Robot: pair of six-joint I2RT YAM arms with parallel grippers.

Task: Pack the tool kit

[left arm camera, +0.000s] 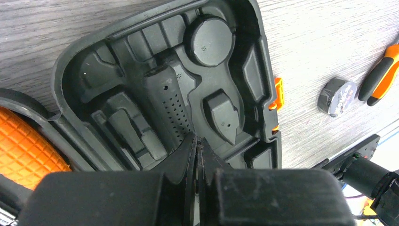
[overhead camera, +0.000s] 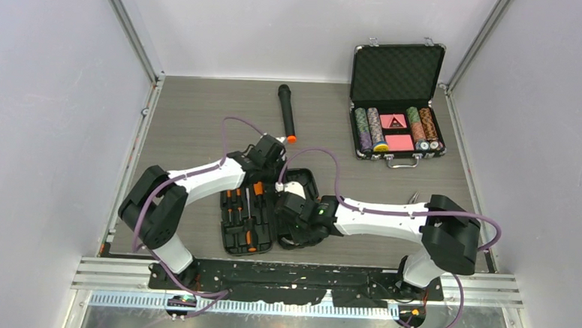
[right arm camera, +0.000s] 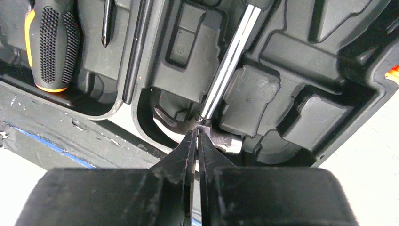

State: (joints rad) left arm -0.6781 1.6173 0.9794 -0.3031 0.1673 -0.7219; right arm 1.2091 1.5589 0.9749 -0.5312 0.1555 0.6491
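The tool kit [overhead camera: 233,244] lies open at the table's middle, a flat black case with moulded slots [left arm camera: 117,80] and an orange latch [left arm camera: 278,92]. Orange-black screwdrivers [overhead camera: 239,210] sit in its left half; one handle [right arm camera: 49,47] shows in the right wrist view. A hammer's chrome shaft [right arm camera: 230,61] runs across the right half [right arm camera: 291,70] to its head [right arm camera: 223,140]. My right gripper [right arm camera: 197,132] is shut, tips touching the hammer where shaft meets head. My left gripper [left arm camera: 197,140] is shut over the latch half's far part, nothing between its fingers. An orange textured grip [left arm camera: 23,141] shows beside it.
Orange-black pliers [left arm camera: 383,70] and a small silver-faced round thing [left arm camera: 336,96] lie on the table right of the case. A black microphone [overhead camera: 287,113] lies behind the kit. An open metal-edged case of poker chips [overhead camera: 396,102] stands at the back right. Walls close in both sides.
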